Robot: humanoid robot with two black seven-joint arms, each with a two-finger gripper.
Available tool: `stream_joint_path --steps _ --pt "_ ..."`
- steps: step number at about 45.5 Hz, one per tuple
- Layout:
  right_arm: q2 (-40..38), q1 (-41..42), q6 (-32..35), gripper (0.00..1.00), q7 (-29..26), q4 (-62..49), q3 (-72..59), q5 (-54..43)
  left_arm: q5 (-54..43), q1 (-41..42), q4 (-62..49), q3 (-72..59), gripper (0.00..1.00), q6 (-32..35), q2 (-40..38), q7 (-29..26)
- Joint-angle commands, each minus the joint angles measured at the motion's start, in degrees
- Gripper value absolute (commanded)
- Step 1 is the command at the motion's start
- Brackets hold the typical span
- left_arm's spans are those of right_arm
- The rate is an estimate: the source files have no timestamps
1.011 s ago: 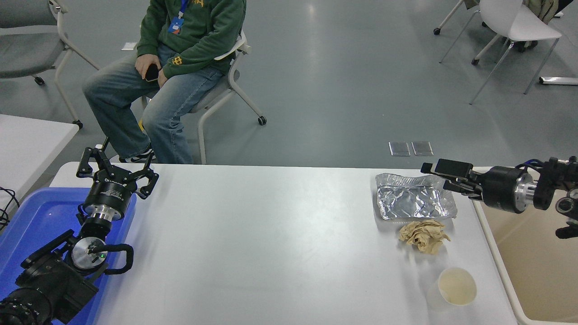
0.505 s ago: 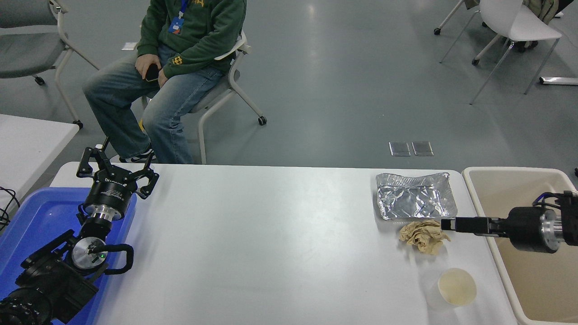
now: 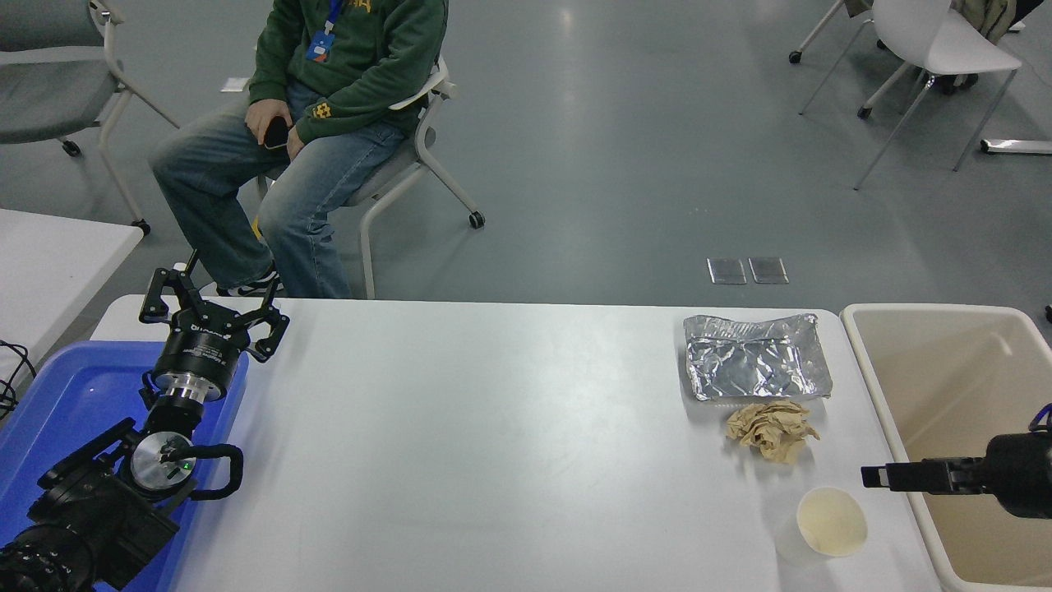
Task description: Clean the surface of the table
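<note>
Reaching in from the right edge, the right gripper (image 3: 873,476) is hovering over the rim of the beige bin (image 3: 892,436), its jaws looking pressed together and holding nothing. Just beside it a paper cup (image 3: 831,521) is standing upright on the counter (image 3: 493,444). Beyond the cup, a crumpled brown napkin (image 3: 771,428) is lying against a foil tray (image 3: 756,357). Far left, the left gripper (image 3: 212,316) is sitting over a blue tray (image 3: 74,395), jaws spread apart. A person (image 3: 312,123) is sitting behind the counter.

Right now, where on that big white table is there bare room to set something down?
The table surface is bare between the blue tray and the foil sheet. It is crowded at the right: foil, crumpled brown paper, paper cup, right gripper.
</note>
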Motion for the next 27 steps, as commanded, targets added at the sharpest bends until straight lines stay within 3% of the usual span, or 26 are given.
stream_joint_path --steps 1,27 --pt "-0.8 -1.0 -0.2 0.99 0.7 0.5 -1.6 0.0 0.0 0.0 0.0 0.0 1.00 -0.1 0.0 0.0" --pt "4.0 -3.9 -0.6 0.99 0.2 0.8 -1.4 0.6 0.0 0.0 0.0 0.0 1.00 0.0 0.0 0.0"
